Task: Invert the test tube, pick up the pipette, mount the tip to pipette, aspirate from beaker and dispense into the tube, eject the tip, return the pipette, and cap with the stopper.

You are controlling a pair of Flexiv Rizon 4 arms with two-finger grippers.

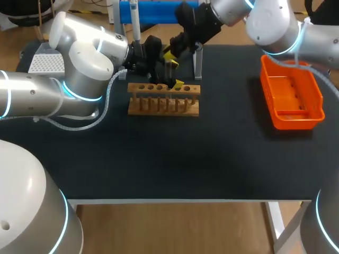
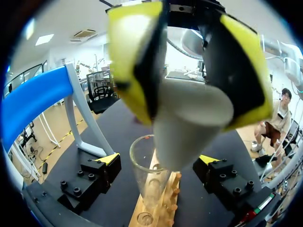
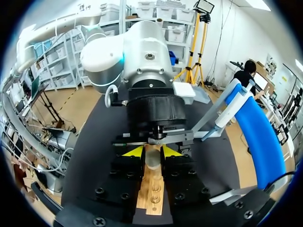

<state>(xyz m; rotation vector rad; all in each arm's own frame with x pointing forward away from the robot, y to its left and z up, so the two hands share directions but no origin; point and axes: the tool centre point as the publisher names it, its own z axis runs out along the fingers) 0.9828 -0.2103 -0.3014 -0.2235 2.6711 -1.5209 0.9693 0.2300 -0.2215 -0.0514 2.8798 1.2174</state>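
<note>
The right pincer (image 2: pixel 187 90) is closed on the white stopper (image 2: pixel 189 127): its two big yellow pads press the stopper from both sides, and the narrow end points down. Directly under this pincer stands the glass test tube (image 2: pixel 144 179), upright in a hole of the wooden rack (image 1: pixel 164 103). The stopper's lower end overlaps the tube's rim in the left wrist view, but I cannot tell whether it has already entered the mouth or only hangs just above it.

The left pincer (image 2: pixel 160 161) is spread wide. The tube stands between its fingers, with a gap on each side, so it holds nothing.

In the head view both pincers meet over the rack's far edge, and their black bodies hide the stopper, but much of the tube shows. Some yellow of the tips shows there.

Behind the left pincer the pipette (image 1: pixel 135 24) hangs on the blue stand (image 1: pixel 159 11), which is partly cut off. An orange bin (image 1: pixel 291 95) lies on the dark surface (image 1: pixel 185 159), well apart from the right pincer, on its outer side.
</note>
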